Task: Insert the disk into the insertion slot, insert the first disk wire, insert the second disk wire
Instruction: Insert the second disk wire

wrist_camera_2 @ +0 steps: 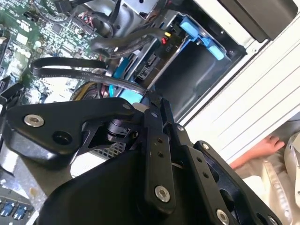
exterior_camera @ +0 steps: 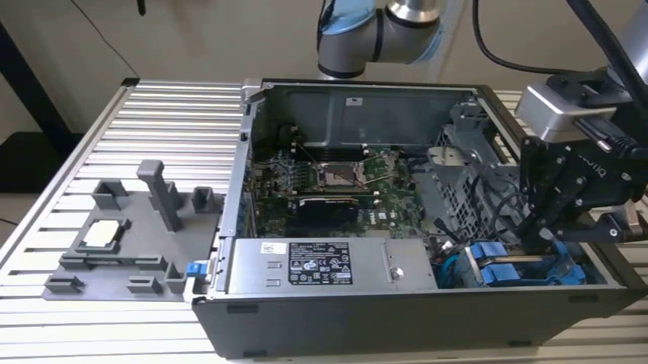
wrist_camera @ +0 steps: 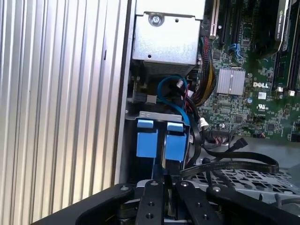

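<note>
Two blue carrier frames (wrist_camera: 147, 143) sit side by side in the grey drive cage (wrist_camera: 154, 115), at the case's corner on the exterior view's right (exterior_camera: 504, 264). I cannot tell which of them holds the disk. My gripper (wrist_camera: 166, 182) hangs just above the bays, shut on the end of a flat black disk wire (wrist_camera: 234, 165) that curves away over the cage. The second wrist view shows the same wire (wrist_camera_2: 70, 70) running from the gripper (wrist_camera_2: 151, 99), close to a blue frame (wrist_camera_2: 201, 33) and the dark insertion slot (wrist_camera_2: 197, 75). In the exterior view the gripper (exterior_camera: 547, 239) reaches down inside the case.
The grey power-supply box (exterior_camera: 314, 265) lies along the case's front wall, with the motherboard (exterior_camera: 335, 182) behind it. Bundled cables and a thin blue cable (wrist_camera: 169, 83) crowd the cage. A grey fixture plate (exterior_camera: 121, 235) stands at the exterior view's left. A person's bare foot is on the floor past the table's edge.
</note>
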Controlling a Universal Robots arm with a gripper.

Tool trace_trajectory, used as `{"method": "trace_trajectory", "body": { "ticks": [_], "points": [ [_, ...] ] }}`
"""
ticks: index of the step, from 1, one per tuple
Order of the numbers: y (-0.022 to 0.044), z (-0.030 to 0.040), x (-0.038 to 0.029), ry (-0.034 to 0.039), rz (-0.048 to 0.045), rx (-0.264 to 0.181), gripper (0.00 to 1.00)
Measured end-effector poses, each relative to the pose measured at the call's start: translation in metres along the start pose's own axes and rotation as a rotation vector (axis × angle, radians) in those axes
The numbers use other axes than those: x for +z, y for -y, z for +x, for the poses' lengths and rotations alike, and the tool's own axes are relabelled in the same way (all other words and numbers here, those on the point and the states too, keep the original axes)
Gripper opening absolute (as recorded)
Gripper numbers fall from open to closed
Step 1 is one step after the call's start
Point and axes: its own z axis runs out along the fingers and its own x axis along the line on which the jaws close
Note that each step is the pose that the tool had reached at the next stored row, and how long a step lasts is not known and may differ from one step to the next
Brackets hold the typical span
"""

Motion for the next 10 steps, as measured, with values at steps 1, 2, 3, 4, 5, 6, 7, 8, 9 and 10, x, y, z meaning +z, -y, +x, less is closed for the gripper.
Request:
{"method": "trace_trajectory", "body": {
  "ticks": [1, 2, 3, 4, 5, 6, 7, 8, 9, 10],
  "points": [
    [0.0005, 0.0007, 0.0, 0.0015, -0.0001, 0.0, 0.16],
    [0.0007, 0.0011, 0.0, 0.0064, 0.0003, 0.0, 0.16],
    [0.0007, 0.0013, 0.0, 0.0165, 0.0012, 0.0, 0.16],
    [0.0007, 0.0014, 0.0001, 0.0341, 0.0027, 0.0, 0.16],
    [0.0008, 0.0014, 0.0002, 0.0514, 0.0043, 0.001, 0.16],
    [0.0009, 0.0014, 0.0002, 0.0702, 0.0061, 0.002, 0.16],
    [0.0009, 0.0015, 0.0003, 0.0854, 0.0074, 0.003, 0.16],
    [0.0009, 0.0017, 0.0003, 0.0957, 0.0084, 0.004, 0.16],
    [0.0008, 0.0023, 0.0003, 0.1019, 0.009, 0.006, 0.16],
    [0.0007, 0.0034, 0.0004, 0.1043, 0.0092, 0.007, 0.16]
  ]
}}
